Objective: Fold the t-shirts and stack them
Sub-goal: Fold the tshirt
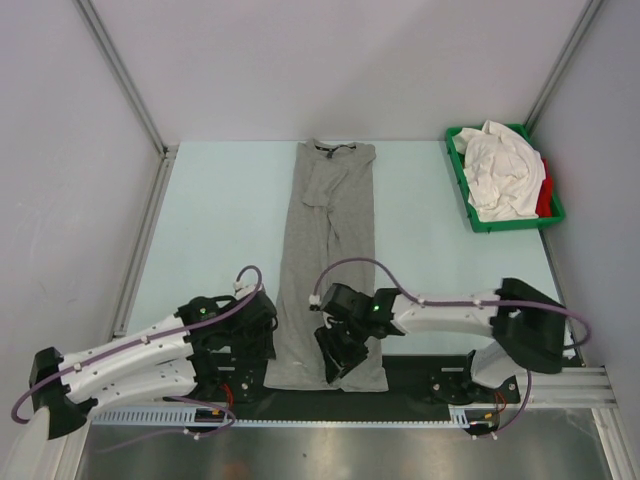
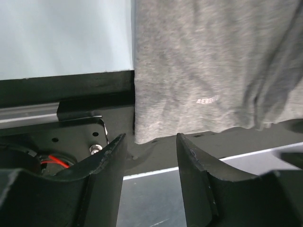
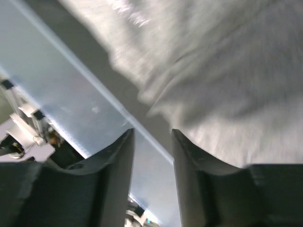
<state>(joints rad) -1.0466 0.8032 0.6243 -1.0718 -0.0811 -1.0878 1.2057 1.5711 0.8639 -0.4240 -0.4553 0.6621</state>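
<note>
You have the grey t-shirt [image 1: 330, 260] lying in a long strip down the middle of the table [image 1: 220, 220], while the left gripper [image 2: 150, 142] and right gripper [image 3: 152, 135] sit at its near hem, fingers parted, gripping nothing.

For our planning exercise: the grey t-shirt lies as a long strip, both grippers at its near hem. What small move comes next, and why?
Probably ease both onto the hem corners and close, ready to fold toward the collar: the grey t-shirt is already a narrow strip, and the left gripper and right gripper sit at its hem, jaws open and empty.
</note>
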